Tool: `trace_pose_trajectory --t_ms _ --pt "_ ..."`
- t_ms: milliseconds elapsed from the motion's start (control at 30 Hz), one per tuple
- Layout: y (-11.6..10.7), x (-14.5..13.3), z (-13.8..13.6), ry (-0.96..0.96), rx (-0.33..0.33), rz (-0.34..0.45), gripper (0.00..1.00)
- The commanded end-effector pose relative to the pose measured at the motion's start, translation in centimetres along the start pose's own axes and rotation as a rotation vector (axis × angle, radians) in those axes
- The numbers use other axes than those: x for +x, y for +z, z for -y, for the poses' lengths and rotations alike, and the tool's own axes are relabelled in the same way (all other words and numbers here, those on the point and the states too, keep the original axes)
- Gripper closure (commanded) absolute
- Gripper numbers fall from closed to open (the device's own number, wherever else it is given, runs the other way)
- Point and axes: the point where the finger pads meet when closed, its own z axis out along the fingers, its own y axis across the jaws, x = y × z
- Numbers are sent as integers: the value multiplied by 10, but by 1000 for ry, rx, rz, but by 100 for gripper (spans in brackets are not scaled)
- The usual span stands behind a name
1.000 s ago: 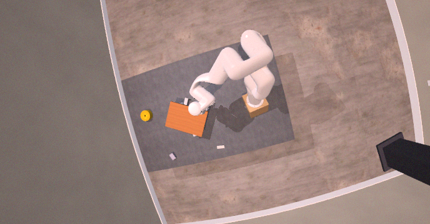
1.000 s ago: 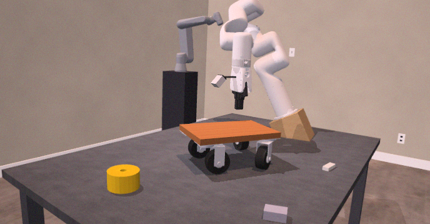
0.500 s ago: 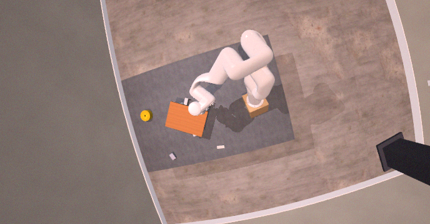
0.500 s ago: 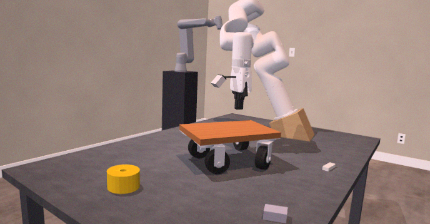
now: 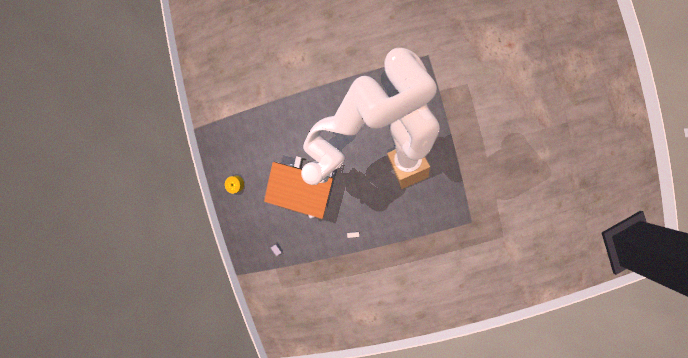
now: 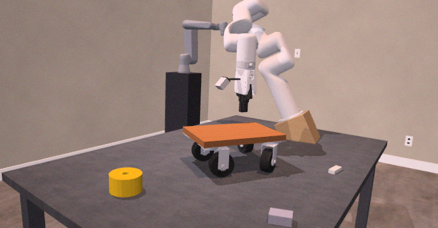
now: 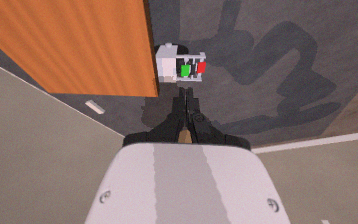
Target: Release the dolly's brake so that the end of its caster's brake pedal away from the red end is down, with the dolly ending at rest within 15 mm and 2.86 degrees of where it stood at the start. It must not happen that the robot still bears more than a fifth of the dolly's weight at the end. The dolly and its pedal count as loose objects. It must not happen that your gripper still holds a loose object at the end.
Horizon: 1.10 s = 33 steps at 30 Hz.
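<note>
The dolly (image 5: 295,190) (image 6: 233,134) has an orange wooden deck (image 7: 75,45) on four black casters and stands in the middle of the grey table (image 6: 79,172). In the wrist view one white caster bracket (image 7: 166,62) sticks out past the deck's edge. It carries the brake pedal with a green end (image 7: 185,69) and a red end (image 7: 201,67). My gripper (image 6: 244,108) (image 7: 185,96) is shut and empty. It points straight down and hangs well above the dolly's far edge, with its tips right by the pedal's green end in the wrist view.
A yellow cylinder (image 5: 233,184) (image 6: 125,181) stands left of the dolly. Small white blocks (image 6: 335,169) (image 6: 280,216) (image 5: 353,235) (image 5: 275,249) lie near the table's front edge. The arm's wooden base wedge (image 6: 299,130) (image 5: 409,170) sits behind the dolly. A black pedestal (image 6: 183,100) stands beyond the table.
</note>
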Motion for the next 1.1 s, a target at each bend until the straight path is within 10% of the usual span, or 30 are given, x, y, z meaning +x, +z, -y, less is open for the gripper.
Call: trace_pose_trajectory --t_ms 0,1067 --pt "2 1 1 1 3 -2 100" --pt "51 2 0 1 3 -2 100"
